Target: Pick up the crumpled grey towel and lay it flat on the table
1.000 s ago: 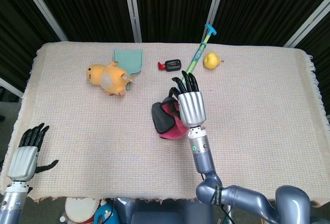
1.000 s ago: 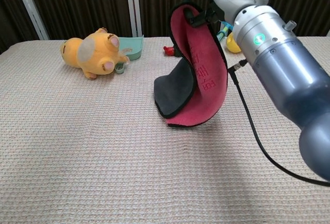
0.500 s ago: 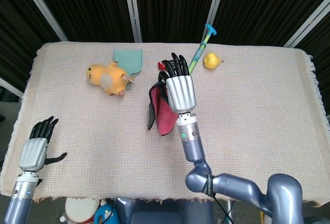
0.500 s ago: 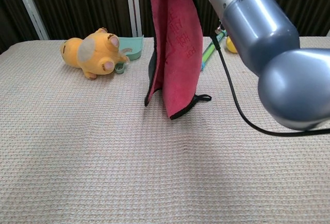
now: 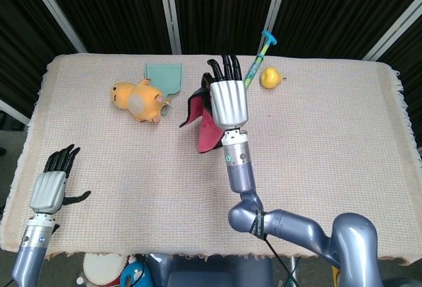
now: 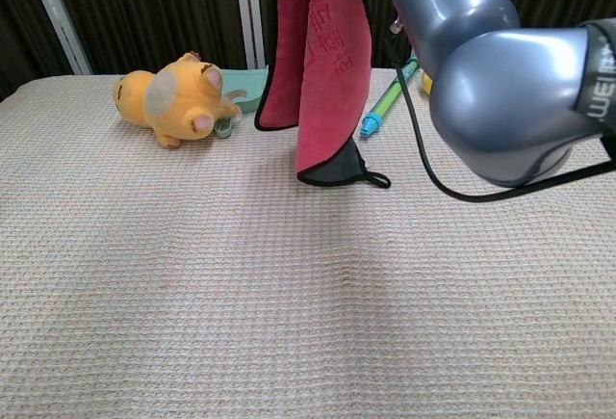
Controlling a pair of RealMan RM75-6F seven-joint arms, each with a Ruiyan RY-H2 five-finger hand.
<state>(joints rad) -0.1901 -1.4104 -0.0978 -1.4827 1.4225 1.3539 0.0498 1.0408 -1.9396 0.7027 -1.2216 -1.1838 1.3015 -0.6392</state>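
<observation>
- Overhead, the right hand (image 5: 228,102) hangs above the middle of the table (image 5: 343,135), its dark fingers (image 5: 224,68) pointing toward the far edge and curled over the top of the towel (image 5: 206,125).
- That towel, red on its showing face with a dark grey backing and dark trim, hangs down from the grip; in the chest view its lowest corner sits just off the tablecloth or barely touching it, I cannot tell which.
- Just left of the towel lies an orange plush toy (image 5: 138,101), with a teal dustpan (image 5: 165,76) touching it on the far side.
- Right of the towel, a green and blue stick (image 5: 258,56) runs toward the far edge, a yellow pear-like fruit (image 5: 270,77) just beside it.
- Well apart from the towel, near the table's near-left corner, the left hand (image 5: 50,185) holds nothing, fingers spread.
</observation>
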